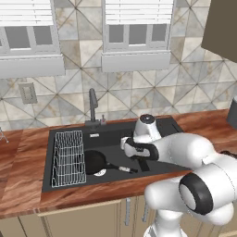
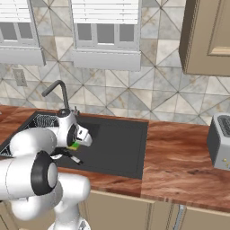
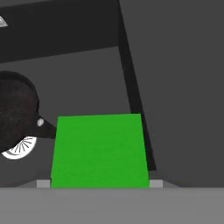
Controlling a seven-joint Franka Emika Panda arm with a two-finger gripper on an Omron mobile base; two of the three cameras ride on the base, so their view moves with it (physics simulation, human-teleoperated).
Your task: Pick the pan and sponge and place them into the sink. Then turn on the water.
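Hand view, bottom centre: green sponge (image 3: 99,151) sits right between the two light finger pads (image 3: 43,183) at its lower corners, so the gripper (image 3: 99,183) is clamped on the sponge. Beyond it, left of frame, the black pan (image 3: 15,111) lies on the sink floor, partly covering the round silver drain (image 3: 21,148); its handle stub points toward the sponge's upper left corner. Dark sink (image 3: 175,87) wall runs up the right.

Left base view: arm comes in from lower right, hand over the basin at centre frame. Pan (image 1: 94,162) lies in the sink (image 1: 111,134), just right of the white wire rack (image 1: 68,158), handle (image 1: 121,168) pointing right. Faucet (image 1: 93,107) stands behind at the back rim.

Right base view, left of centre: sponge (image 2: 74,146) shows as a green sliver under the wrist, above the sink (image 2: 117,143). Toaster (image 2: 220,141) at far right on the wooden counter (image 2: 179,161).
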